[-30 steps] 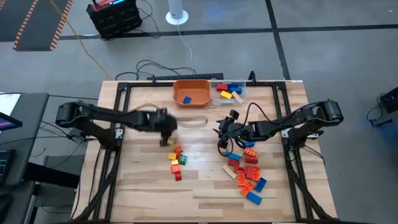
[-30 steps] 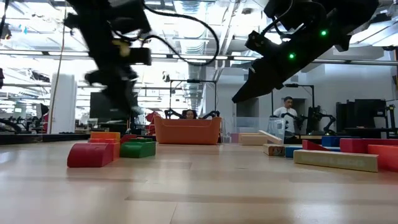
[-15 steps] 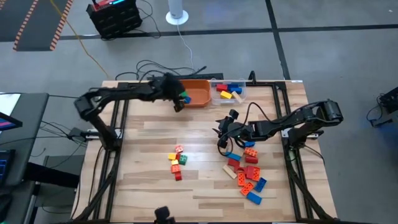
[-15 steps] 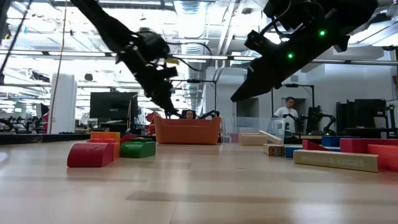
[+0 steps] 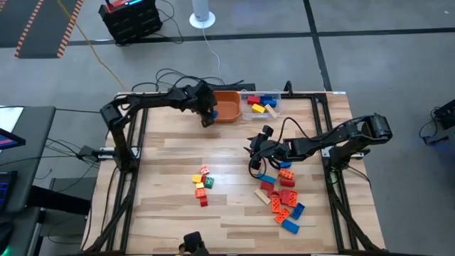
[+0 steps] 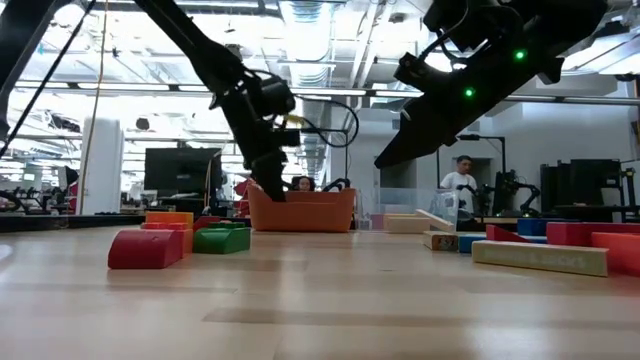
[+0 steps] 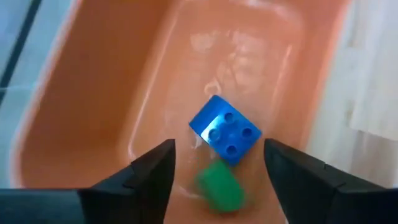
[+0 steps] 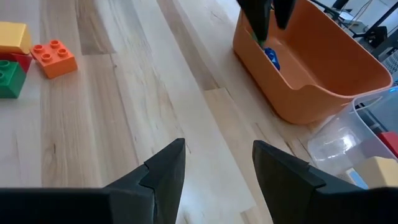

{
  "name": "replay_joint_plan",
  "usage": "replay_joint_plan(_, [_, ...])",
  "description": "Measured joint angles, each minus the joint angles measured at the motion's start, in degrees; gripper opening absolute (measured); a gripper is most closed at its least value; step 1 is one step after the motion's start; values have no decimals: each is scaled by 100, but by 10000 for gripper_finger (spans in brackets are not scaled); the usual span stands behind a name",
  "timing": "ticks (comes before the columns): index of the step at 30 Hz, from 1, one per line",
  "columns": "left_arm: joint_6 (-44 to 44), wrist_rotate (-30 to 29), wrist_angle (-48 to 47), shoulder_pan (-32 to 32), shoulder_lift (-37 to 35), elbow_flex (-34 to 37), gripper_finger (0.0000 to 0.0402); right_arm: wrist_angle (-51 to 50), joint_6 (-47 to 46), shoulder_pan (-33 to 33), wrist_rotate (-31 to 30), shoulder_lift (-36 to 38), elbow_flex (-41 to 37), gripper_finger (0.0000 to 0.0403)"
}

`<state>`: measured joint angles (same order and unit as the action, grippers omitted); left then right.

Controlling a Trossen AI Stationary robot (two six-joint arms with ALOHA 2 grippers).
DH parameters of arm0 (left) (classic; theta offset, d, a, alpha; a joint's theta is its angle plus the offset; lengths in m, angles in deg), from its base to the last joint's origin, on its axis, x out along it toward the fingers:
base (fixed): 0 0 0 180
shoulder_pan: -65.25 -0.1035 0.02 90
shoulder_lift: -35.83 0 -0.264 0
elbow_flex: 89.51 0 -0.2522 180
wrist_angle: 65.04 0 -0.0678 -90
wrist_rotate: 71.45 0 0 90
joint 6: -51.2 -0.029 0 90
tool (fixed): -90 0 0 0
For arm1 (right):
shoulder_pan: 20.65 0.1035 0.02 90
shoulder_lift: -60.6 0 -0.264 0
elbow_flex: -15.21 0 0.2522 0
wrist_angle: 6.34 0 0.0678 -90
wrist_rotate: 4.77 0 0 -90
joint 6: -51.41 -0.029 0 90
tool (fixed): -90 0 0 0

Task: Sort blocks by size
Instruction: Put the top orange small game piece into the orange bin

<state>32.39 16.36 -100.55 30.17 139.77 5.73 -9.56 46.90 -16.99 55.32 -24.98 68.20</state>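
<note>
Overhead, I see my left gripper [image 7: 217, 171] spread wide above the orange bowl [image 5: 222, 107], a blurred green block [image 7: 221, 186] beside a blue block [image 7: 225, 129] inside. My right gripper [image 8: 214, 165], open, hovers near the long blocks [image 5: 284, 199].

Grey concrete floor [image 5: 370, 64] around the wooden table [image 5: 227, 153]; bright ceiling lights [image 6: 310, 15], distant monitor [image 6: 180, 170].
</note>
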Motion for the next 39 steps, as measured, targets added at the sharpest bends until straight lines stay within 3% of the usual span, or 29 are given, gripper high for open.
replay_joint_plan(5, [-297,371,-589,375,-642,2,245,-2,-2,-2,0,0,0,217])
replay_joint_plan(9, [-447,493,-1029,1098,-1220,332,242,5,-26,-2,-2,0,0,217])
replay_joint_plan(21, [1475,-53,-1215,3183,-1443,1236,241,111,-111,18,-4,0,0,217])
replay_joint_plan(28, [2653,-175,-941,3406,-1292,1243,241,222,-111,119,-7,0,0,217])
replay_joint_plan(39, [2800,-108,-652,3691,-538,1244,241,214,-111,160,-7,-2,0,217])
